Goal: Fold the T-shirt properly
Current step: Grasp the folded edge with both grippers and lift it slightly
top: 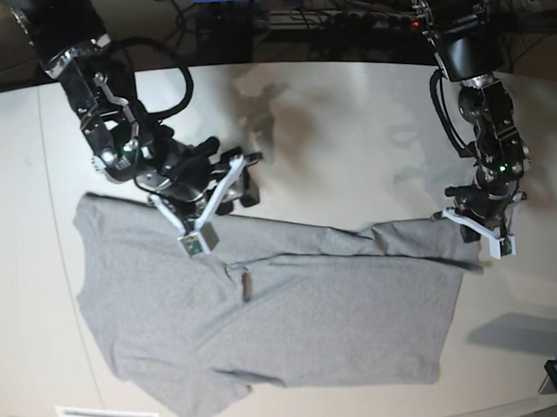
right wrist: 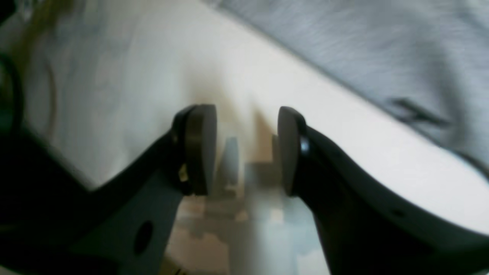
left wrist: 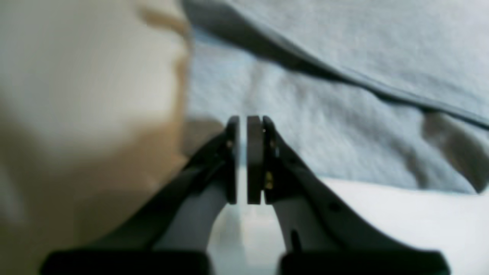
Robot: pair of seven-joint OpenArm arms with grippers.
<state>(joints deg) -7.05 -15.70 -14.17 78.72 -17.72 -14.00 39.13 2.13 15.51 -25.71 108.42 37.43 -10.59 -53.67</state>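
Hovering both arms over the far edge of one grey T-shirt [top: 264, 310].

We see it spread on the tabletop [top: 349, 124]; our right tool [right wrist: 244, 151], parted and empty, sits beside its upper edge, our left tool [left wrist: 243, 160], nearly shut and empty, at its corner.

Both wrist views are soft with blur. In the left wrist view the T-shirt [left wrist: 344, 126] runs off the top and right edges, and the tan and white area left of the left end effector [left wrist: 242, 160] is too smeared to tell what it is. In the right wrist view the right end effector [right wrist: 246, 149] is blurred, the shirt is cut by the top right corner, and a dark mark on its cloth cannot be read. In the base view both arms leave the frame at the top, and the bench [top: 349, 124] is cropped on the left and right.
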